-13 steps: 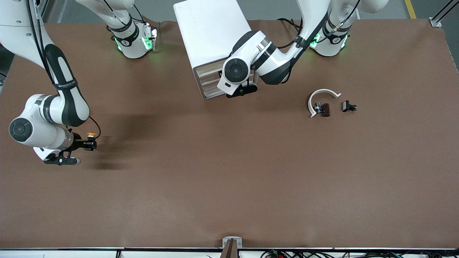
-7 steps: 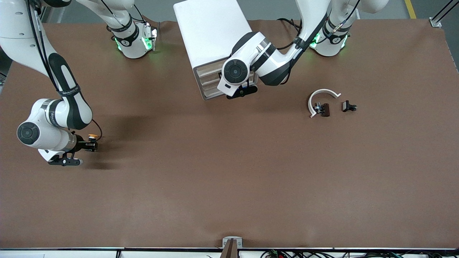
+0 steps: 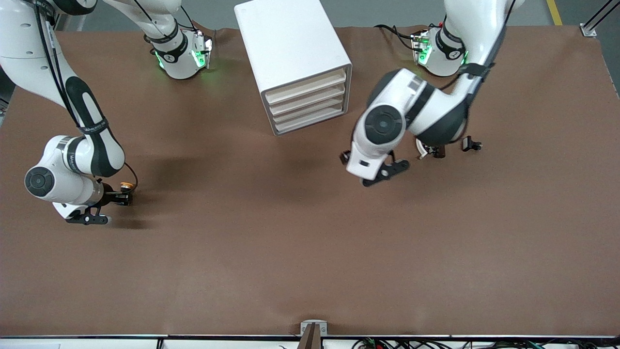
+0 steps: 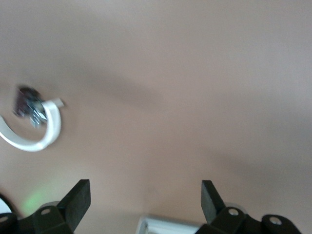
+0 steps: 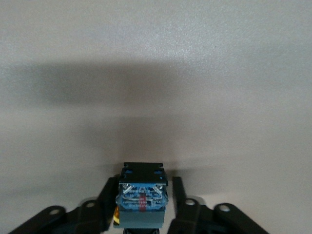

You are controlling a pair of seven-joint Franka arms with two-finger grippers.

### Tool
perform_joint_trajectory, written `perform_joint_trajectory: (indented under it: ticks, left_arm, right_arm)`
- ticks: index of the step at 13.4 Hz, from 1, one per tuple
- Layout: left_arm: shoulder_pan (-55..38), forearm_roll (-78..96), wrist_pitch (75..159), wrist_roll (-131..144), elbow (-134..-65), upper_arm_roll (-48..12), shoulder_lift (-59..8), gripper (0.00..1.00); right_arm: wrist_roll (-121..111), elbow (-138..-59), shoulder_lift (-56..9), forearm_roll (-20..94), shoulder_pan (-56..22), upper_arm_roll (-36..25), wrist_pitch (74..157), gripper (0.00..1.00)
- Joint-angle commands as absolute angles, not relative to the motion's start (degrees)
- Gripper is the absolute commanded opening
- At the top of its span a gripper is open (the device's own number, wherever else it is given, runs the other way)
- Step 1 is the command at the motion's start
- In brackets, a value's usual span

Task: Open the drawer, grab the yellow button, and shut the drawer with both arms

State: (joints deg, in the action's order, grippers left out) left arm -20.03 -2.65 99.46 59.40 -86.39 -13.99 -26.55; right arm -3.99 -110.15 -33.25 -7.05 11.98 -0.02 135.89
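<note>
- The white cabinet [image 3: 290,53] sits at 12 o'clock on the brown table [image 3: 310,252], its front turned toward 5 o'clock.
- The drawer [image 3: 306,87] is the top one of four. It is pushed all the way in, level with the three drawers under it.
- The right gripper [image 3: 124,196] is low over the table at 9 o'clock, well apart from the cabinet.
- Its two fingers are letting go of the button [image 3: 126,185], one on each side of it.
- In the right wrist view the button's [image 5: 141,195] blue and black body sits loose between the black fingers [image 5: 108,197], with a bit of orange-yellow showing at one side.
- The left gripper [image 4: 145,197] hangs over bare table at 2 o'clock from the table's middle, and at 4 o'clock from the cabinet.
- Its fingers [image 4: 78,200] are spread wide, and nothing is between them.
- A white ring [image 4: 44,136] lies on the table near the left gripper, with a small black clip [image 4: 27,102] touching it.
- In the front view the left arm [image 3: 411,111] covers most of the ring.
- One more black clip [image 3: 471,144] lies just beside the ring, at 3 o'clock from it.
</note>
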Motion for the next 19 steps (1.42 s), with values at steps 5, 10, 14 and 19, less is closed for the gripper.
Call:
perform_joint_trajectory:
  ticks: [5, 10, 14, 19]
  left_arm:
    - [-7.9, -11.5, 98.0, 54.2, -86.2, -14.5, -18.6, 1.00]
    - [-1.3, -11.7, 96.0, 39.4, -86.3, -14.4, -10.4, 1.00]
    - [3.3, -10.6, 95.5, 26.6, -88.2, -14.5, -3.6, 1.00]
    - [6.2, -3.3, 91.5, 16.3, -93.1, -11.6, 5.3, 1.00]
  right_arm:
    - [-3.3, -108.5, -29.9, -8.5, 11.9, 0.9, 129.3, 1.00]
    - [2.4, -108.5, -23.7, -8.5, 8.3, 1.1, 121.2, 1.00]
    - [5.4, -108.5, -13.8, -8.4, 4.2, 1.4, 109.6, 1.00]
    - [5.5, -108.5, -2.2, -6.9, 2.7, 1.5, 99.4, 1.00]
